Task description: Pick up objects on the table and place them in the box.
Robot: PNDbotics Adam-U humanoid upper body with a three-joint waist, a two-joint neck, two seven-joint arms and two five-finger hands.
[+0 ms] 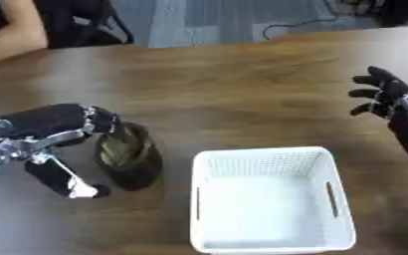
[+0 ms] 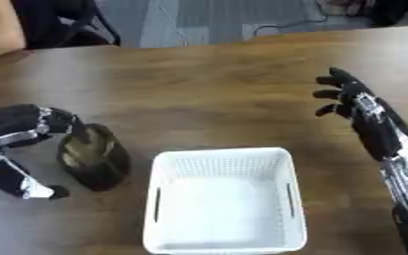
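A dark brown cup-like object [image 1: 129, 157] stands on the wooden table [image 1: 234, 94], left of a white plastic basket [image 1: 271, 199]. The inside of the cup shows olive. My left hand [image 1: 55, 124] comes in from the left and reaches over the cup: its fingers [image 1: 103, 121] curl over the far rim and the thumb [image 1: 68, 180] is still clear of the near side of the base. My right hand [image 2: 357, 107] hovers at the right edge, fingers spread and relaxed, holding nothing. Nothing lies in the basket.
A person's bare arm [image 1: 16, 35] rests at the table's far left corner, away from the cup. Behind the far edge stands a dark chair [image 1: 85, 22]. Bare wood lies between the two hands and beyond the basket.
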